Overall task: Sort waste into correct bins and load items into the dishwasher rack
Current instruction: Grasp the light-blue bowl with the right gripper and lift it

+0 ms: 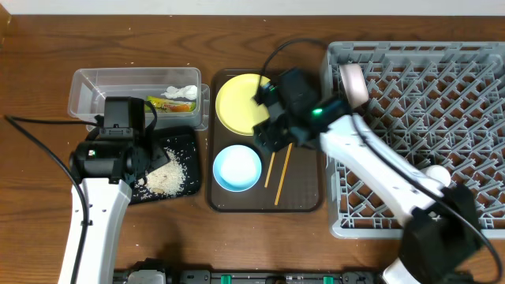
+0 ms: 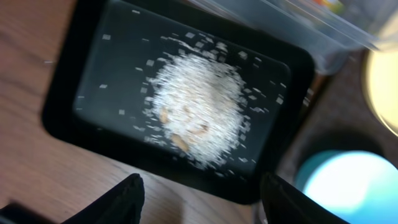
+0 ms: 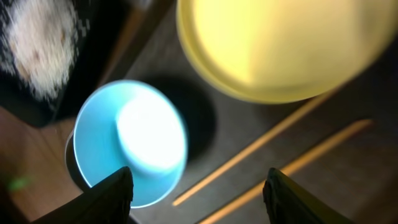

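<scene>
Hovering over the brown tray, the right gripper has its fingers apart with nothing between them. Directly below the gap lie the chopsticks, flat and slanted, roughly side by side. The blue bowl sits under and just beyond its left finger, and the plate lies ahead of the tips. With the spread taking in the bowl's rim, it looks aimed at the bowl rather than at the sticks, though a shift toward the sticks or the plate is possible. Thin sticks lying flat on a tray give little to grip, so a low, square pinch would be needed.

The left gripper is also spread and empty. Just ahead of and below its tips is the black tray, with the rice heaped near its middle and a few grains scattered around it. That pile suggests this bin takes food scraps.

Beyond the black tray stands the tub, holding the wrapper and the tissue, so the dry waste seems sorted.

To the right gripper's right is the rack. A pale dish leans among the pegs at its near corner, and a second dish sits farther along. Which is bowl and which is cup I cannot tell. The plate, blue bowl and chopsticks remain to load.
</scene>
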`<action>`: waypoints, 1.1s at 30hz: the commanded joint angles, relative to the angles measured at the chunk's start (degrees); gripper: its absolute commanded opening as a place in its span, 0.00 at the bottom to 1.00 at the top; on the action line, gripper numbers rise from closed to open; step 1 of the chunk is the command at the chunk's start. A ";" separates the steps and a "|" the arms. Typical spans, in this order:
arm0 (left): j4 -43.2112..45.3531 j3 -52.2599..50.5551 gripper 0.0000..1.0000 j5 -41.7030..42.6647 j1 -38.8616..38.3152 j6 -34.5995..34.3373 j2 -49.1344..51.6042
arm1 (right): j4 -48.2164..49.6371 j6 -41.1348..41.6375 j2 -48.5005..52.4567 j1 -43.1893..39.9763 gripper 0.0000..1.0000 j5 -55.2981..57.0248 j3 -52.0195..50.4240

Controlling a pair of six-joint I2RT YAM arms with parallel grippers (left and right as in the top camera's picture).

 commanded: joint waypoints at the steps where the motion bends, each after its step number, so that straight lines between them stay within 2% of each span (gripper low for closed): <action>1: -0.48 -0.09 0.63 -4.48 0.35 -2.95 0.28 | -0.26 3.02 3.72 2.19 0.64 -2.10 -0.44; 3: -0.61 -0.09 0.64 -4.48 0.35 -2.95 0.28 | -0.26 4.46 6.19 3.26 0.63 -2.12 -0.44; 12: -0.61 -0.09 0.64 -4.48 0.35 -2.95 0.28 | -1.01 8.94 12.28 4.81 0.36 2.40 -0.44; 15: -0.61 -0.09 0.64 -4.48 0.35 -2.95 0.28 | -0.98 9.66 12.26 4.79 0.15 4.11 -0.44; 18: -0.63 -0.09 0.64 -4.46 0.35 -2.95 0.28 | -0.70 9.66 11.80 4.37 0.03 4.09 -0.26; 22: -0.83 -0.09 0.64 -4.46 0.35 -2.95 0.28 | -1.09 9.46 9.40 2.56 0.01 4.09 0.90; 28: -0.85 -0.09 0.64 -4.46 0.35 -2.95 0.28 | -1.16 5.66 0.46 -2.75 0.01 4.72 3.06; 33: -0.83 -0.09 0.64 -4.46 0.35 -2.95 0.28 | -1.36 3.82 -9.16 -9.40 0.01 13.09 3.32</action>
